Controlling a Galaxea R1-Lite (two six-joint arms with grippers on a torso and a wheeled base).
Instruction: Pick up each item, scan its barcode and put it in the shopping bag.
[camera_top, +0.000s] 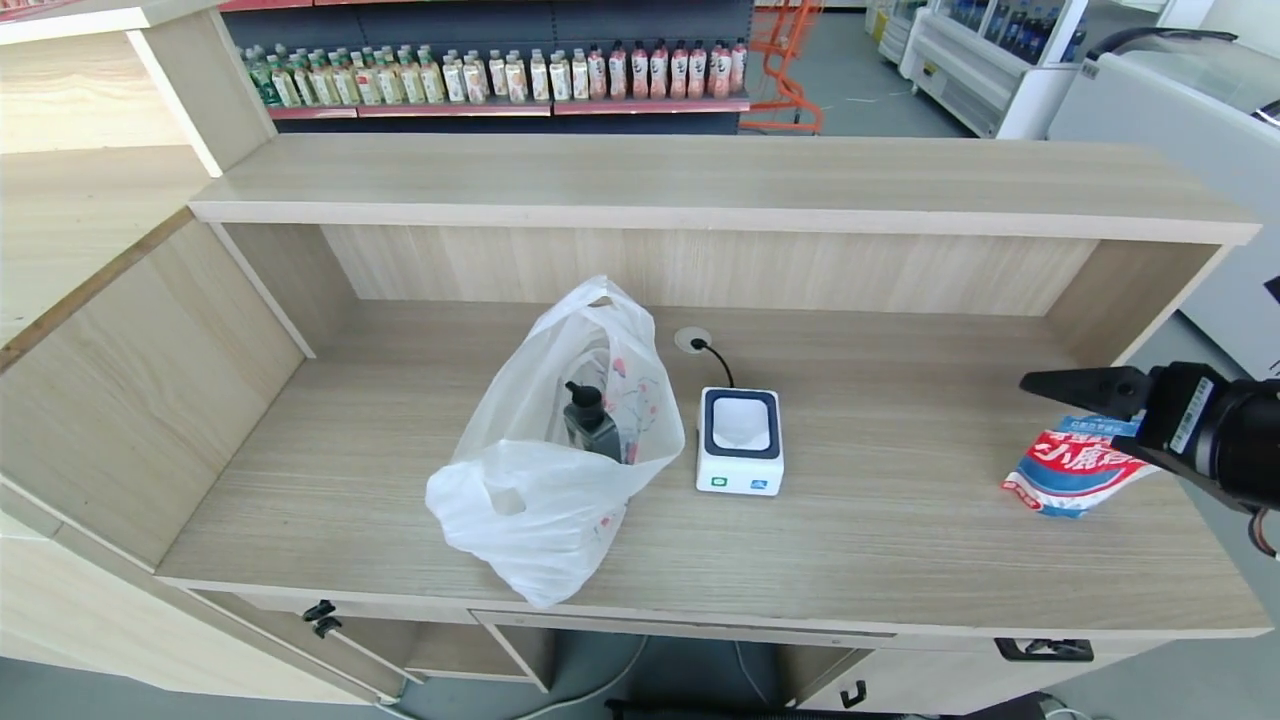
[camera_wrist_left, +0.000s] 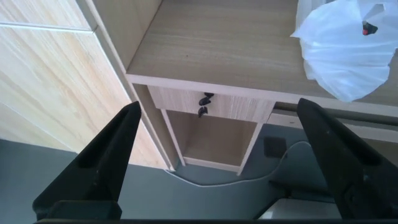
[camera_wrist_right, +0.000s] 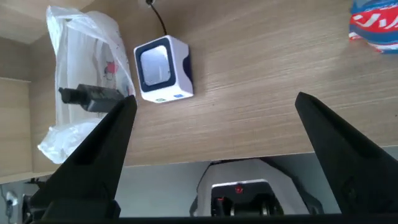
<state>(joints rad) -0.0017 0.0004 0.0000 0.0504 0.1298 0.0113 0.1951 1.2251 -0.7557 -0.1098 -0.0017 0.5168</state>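
Nearest, off the front left corner of the pale wood-grain counter (camera_wrist_left: 217, 43), the left gripper (camera_wrist_left: 219, 106) hangs with fingers spread wide and empty. The right gripper (camera_wrist_right: 214, 102), equally wide and empty, hovers at the counter's right end near the glossy red, white and blue snack pouch (camera_top: 1070, 470). The pouch lies flat and, by my reading, is not yet scanned or bagged. Farther in, the thin, crinkled, translucent white shopping bag (camera_top: 545, 480) slumps with a dark pump bottle (camera_top: 592, 422) already inside, just beside the boxy white barcode scanner (camera_top: 740, 442).
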